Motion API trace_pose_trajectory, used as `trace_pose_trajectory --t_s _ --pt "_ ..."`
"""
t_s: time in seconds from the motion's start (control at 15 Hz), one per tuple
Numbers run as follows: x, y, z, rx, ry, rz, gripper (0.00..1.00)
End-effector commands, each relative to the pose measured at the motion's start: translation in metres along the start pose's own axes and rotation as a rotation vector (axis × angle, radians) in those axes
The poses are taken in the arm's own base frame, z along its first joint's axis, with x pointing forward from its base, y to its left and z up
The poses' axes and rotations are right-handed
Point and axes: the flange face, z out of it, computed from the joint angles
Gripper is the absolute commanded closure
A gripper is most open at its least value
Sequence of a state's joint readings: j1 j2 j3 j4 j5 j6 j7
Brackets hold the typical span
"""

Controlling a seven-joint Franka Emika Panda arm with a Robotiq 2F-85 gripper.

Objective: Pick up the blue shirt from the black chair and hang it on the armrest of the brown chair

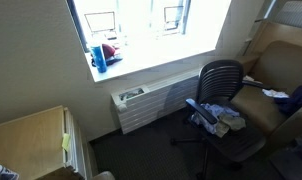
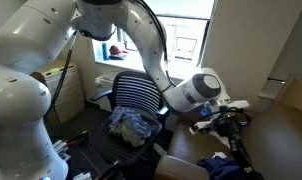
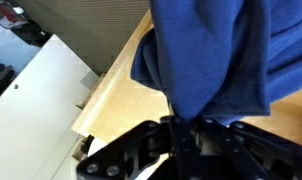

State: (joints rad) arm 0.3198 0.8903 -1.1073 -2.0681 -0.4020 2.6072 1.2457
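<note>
**Shirt's pinched and hanging right by the brown chair's arm, so it's all about lining it up now**

The gripper [image 3: 186, 122] is clamped almost fully shut on a bunched fold of the blue shirt [image 3: 216, 55]. The rest of the cloth drops away from the fingertips, long axis roughly vertical. In an exterior view the shirt sits just beside the armrest of the brown chair [image 1: 256, 98], on the seat side of it rather than across it. The black chair [image 1: 219, 80] is on the armrest's other side. The wrist view shows a tan band [image 3: 119, 95] under the cloth, but I can't tell if that's the armrest. My guess is the cloth has to shift sideways until it straddles the armrest before any letting go.
</note>
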Motion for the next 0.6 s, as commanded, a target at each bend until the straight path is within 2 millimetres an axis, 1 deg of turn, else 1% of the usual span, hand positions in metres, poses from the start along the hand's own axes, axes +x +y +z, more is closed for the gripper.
trace_pose_trajectory --t_s 0.0,0.13,0.27,0.33,0.4,0.47,0.53 --pt "0.000 0.003 0.010 -0.025 0.001 -0.012 0.90" --pt "-0.004 0.003 0.021 -0.053 0.011 -0.027 0.90" --pt "-0.007 0.000 0.021 -0.059 0.020 -0.038 0.90" --pt "-0.007 0.000 0.021 -0.058 0.022 -0.038 0.65" --pt "-0.010 0.000 0.024 -0.061 -0.003 -0.058 0.74" --pt "-0.015 0.003 0.031 -0.084 0.011 -0.087 0.92" --pt "-0.018 0.009 0.042 -0.119 0.030 -0.115 0.92"
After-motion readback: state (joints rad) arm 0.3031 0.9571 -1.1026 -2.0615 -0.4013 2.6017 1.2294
